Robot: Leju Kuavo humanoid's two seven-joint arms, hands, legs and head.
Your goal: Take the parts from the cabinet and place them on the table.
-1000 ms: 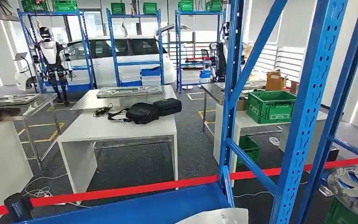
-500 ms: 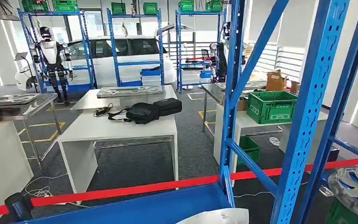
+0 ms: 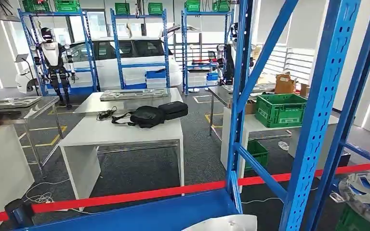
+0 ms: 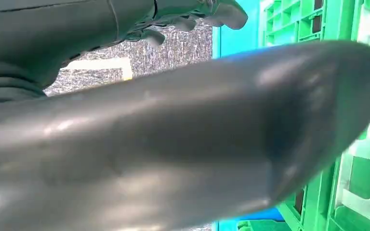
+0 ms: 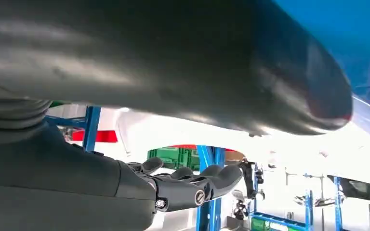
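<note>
No movement; left hand [image 4: 173,139] beside green crate [image 4: 366,187].

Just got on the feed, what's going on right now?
The robot stands at the blue rack, looking through its frame into the workshop. A white part lies on the blue shelf at the bottom of the head view. The left hand is beside green crates and the right hand has its fingers stretched out with nothing between them. Nothing is picked up yet. The white table beyond the red tape carries black bags.
</note>
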